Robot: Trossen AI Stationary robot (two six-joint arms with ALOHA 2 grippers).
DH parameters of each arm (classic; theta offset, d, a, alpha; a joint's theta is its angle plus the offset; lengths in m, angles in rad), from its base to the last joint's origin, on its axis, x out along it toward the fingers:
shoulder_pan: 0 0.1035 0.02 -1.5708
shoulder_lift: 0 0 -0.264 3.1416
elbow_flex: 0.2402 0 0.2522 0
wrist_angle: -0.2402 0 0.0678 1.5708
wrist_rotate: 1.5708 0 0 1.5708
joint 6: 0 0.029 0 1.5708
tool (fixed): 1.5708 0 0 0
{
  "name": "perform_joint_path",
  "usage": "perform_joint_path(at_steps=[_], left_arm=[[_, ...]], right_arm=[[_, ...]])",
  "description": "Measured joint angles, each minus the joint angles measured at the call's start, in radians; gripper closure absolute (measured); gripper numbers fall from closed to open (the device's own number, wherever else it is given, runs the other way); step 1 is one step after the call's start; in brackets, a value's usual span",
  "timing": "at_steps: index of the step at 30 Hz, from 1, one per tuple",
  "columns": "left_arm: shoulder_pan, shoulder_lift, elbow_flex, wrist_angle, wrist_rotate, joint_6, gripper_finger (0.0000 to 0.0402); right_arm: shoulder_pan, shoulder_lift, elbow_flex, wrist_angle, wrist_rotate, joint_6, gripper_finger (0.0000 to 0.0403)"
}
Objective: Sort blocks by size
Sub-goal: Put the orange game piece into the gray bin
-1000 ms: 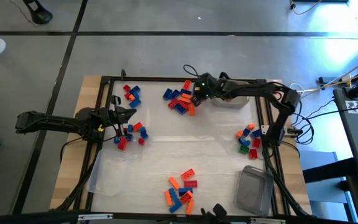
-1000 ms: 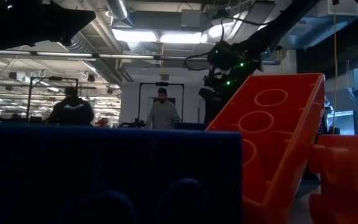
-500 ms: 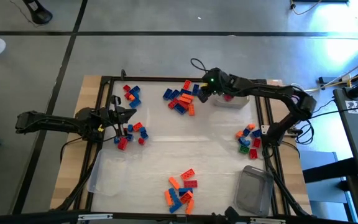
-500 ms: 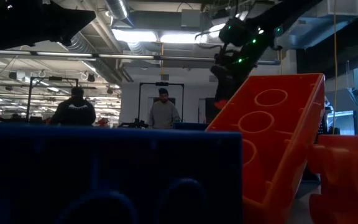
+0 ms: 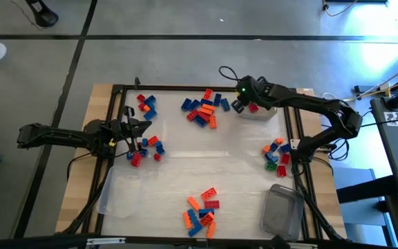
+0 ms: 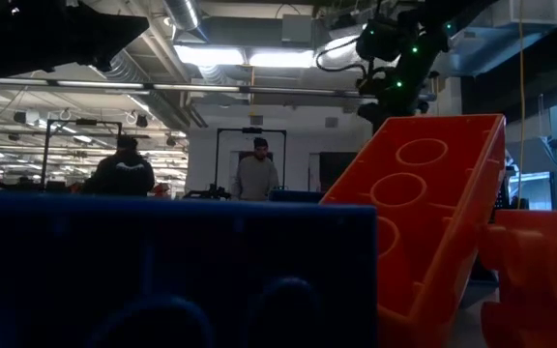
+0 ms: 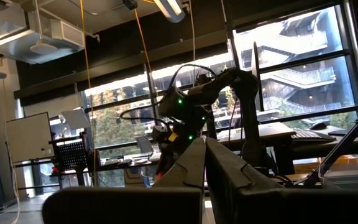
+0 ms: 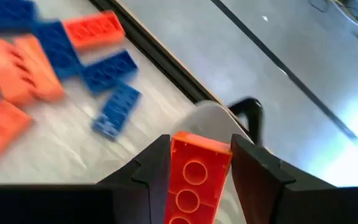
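- Long red plastic brick (image 8: 196, 176) sits clamped between right gripper (image 8: 194, 177) fingers, long axis running out along them, lifted off the table
- Carried between far blue-orange brick pile (image 5: 202, 109) and clear plastic tub (image 5: 258, 112); tub just beside, right arm nearer
- Left gripper (image 5: 142, 131) waits by left brick cluster (image 5: 144, 147), shut and empty

High view overhead; low view table-level; both show right arm (image 5: 302, 104).

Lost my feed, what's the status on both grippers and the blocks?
Right gripper shut on red block, raised near tub. Left gripper parked by left pile, fingers shut and empty. Nothing blocking.
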Motion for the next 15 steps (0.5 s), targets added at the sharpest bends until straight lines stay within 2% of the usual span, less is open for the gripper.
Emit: perform_joint_path(at_steps=[4,9,15], left_arm=[[0.0,0.0,0.0,0.0,0.0,-0.006,0.0402],[0.0,0.0,0.0,0.0,0.0,-0.007,0.0402],[0.0,0.0,0.0,0.0,0.0,-0.007,0.0402]], right_arm=[[-0.037,0.0,-0.01,-0.028,0.025,0.0,0.0253],[-0.108,0.0,-0.085,0.005,0.023,0.0,0.0253],[-0.158,0.0,-0.152,0.049,-0.066,0.012,0.0253]])
